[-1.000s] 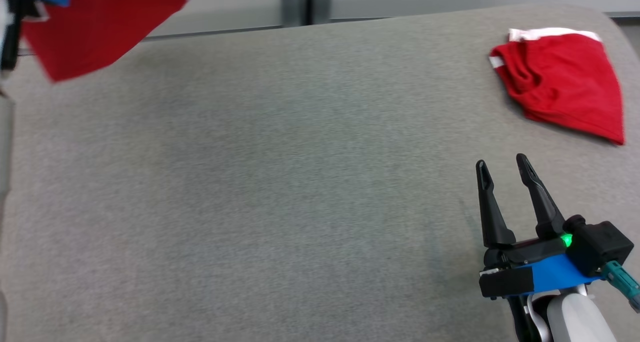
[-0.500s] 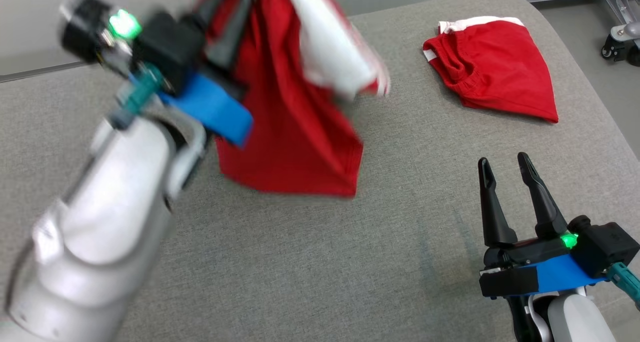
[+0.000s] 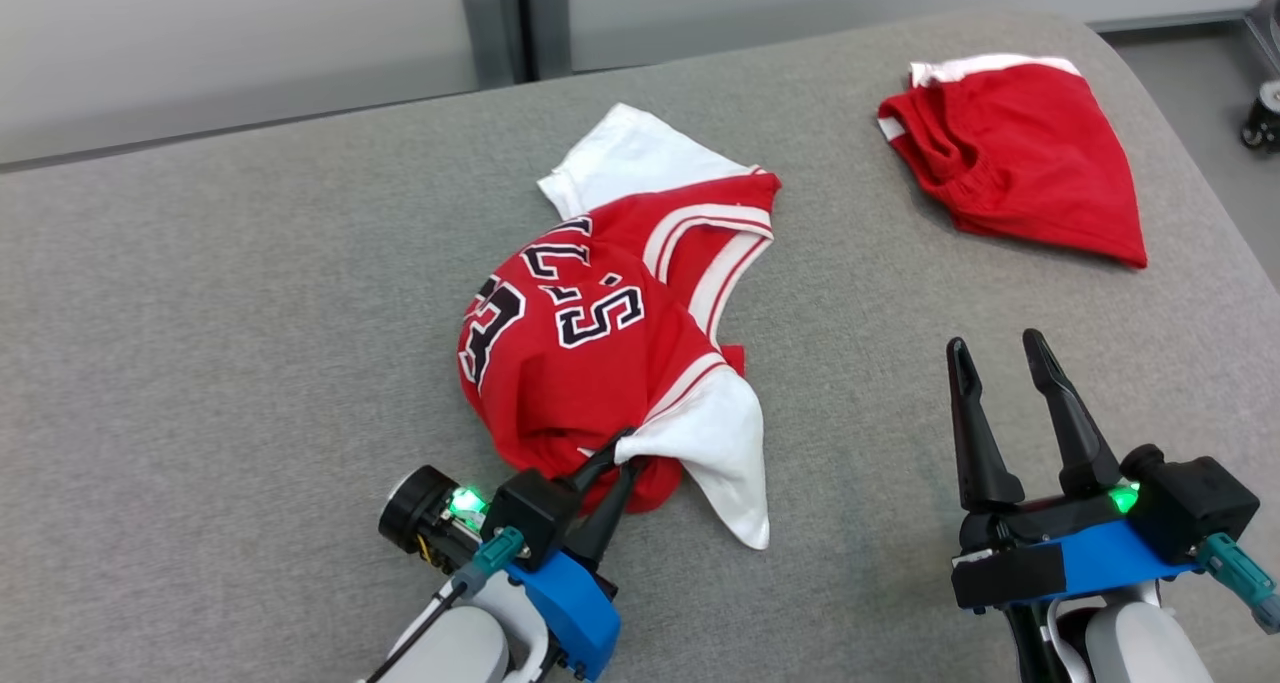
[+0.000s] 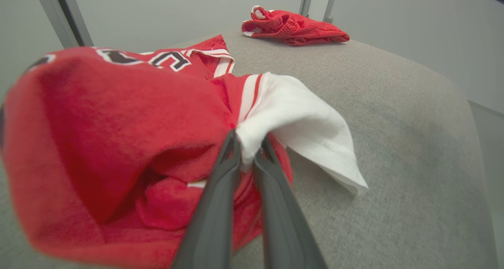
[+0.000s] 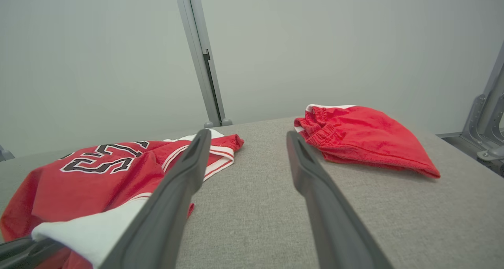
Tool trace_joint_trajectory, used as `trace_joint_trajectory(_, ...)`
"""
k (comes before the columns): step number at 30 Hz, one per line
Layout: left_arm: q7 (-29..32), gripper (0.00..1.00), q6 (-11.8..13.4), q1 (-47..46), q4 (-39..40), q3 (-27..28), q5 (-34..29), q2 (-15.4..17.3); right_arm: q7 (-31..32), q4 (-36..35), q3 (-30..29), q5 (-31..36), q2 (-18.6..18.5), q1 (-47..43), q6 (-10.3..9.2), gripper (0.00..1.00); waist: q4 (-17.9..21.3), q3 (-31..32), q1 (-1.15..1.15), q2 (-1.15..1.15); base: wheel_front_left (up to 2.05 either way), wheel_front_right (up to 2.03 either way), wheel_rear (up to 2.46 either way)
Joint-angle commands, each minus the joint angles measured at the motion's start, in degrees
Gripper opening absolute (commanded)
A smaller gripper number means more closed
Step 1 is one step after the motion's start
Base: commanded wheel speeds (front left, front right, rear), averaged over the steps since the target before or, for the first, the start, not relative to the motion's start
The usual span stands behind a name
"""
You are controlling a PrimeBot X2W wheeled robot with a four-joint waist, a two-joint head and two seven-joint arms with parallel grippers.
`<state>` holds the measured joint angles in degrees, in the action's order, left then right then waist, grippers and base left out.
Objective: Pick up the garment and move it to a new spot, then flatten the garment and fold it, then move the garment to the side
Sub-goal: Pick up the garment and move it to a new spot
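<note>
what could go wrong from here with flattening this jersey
The left pincer is shut on the white sleeve edge of the crumpled red-and-white fabric jersey; pulling from that one pinch may drag the heap rather than spread it.
The open right pincer is apart from it; reaching in could catch several bunched layers.
The other red fabric garment lies far right on the grey padded surface; spreading that way may overlap it.

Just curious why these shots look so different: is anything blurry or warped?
Head view: sharp, evenly lit, soft shadow under the crumpled red-and-white numbered jersey. Left wrist view: its nearest folds are blurred; the grey fabric table looks bulged. Right wrist view: the right tool's dark fingers loom soft, oversized.
</note>
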<state>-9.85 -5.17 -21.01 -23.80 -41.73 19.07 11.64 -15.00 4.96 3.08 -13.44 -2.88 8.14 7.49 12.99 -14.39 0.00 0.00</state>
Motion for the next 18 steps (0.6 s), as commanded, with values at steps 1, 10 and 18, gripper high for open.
trace_joint_trajectory(1,-1.2,0.89,-0.3,0.7,-1.3,-0.9,-0.1,-1.1,-0.3,0.6,-0.3,0.1,0.0,-0.7,0.01,1.0,-0.8,0.9,0.0,0.0,0.0,0.0,0.0)
trace_joint_trajectory(10,-4.9,1.0,1.5,-0.8,1.7,1.2,-0.7,-2.0,-0.2,3.0,-1.4,1.3,-0.1,-3.0,0.01,1.0,-4.9,5.1,0.0,0.0,0.0,0.0,0.0)
trace_joint_trajectory(18,-5.4,1.0,6.9,4.5,7.6,13.7,1.4,3.0,-0.2,3.4,-2.2,1.8,-0.1,-4.0,0.01,1.0,-8.4,7.4,0.0,0.0,0.0,0.0,0.0)
